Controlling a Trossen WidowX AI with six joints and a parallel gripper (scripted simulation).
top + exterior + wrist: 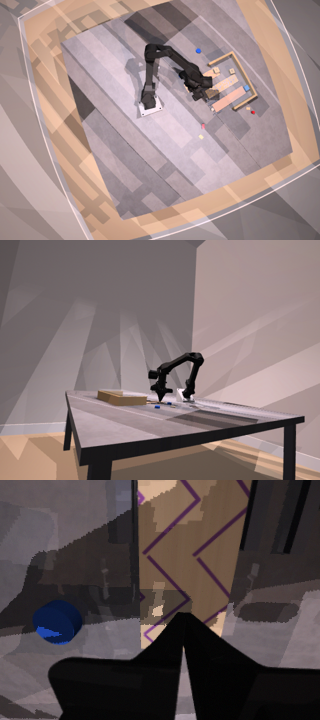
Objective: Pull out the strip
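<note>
My gripper point(160, 401) point(183, 618) is shut. Its fingertips are at the surface of the zigzag strip point(212, 74) point(175, 575), close to its near end; any contact is hidden. A pale marked cube point(216, 70) rests at the far end of that strip. A second pale marked cube point(231, 71) stands farther back, between that strip and the dotted strip point(228, 83). The marks are too small to read. A pink strip point(228, 99) has a blue cube point(246, 88) near its far end. The arm hides the middle of the zigzag strip in the top view.
A low wooden wall point(244, 71) point(129, 400) surrounds the strips' far side. Dark rails flank the zigzag strip. A blue disc point(198, 50) point(157, 406) lies outside the wall, and another blue disc point(57, 622) lies beside the strip. Small red point(203, 126) and yellow point(201, 136) pieces lie apart.
</note>
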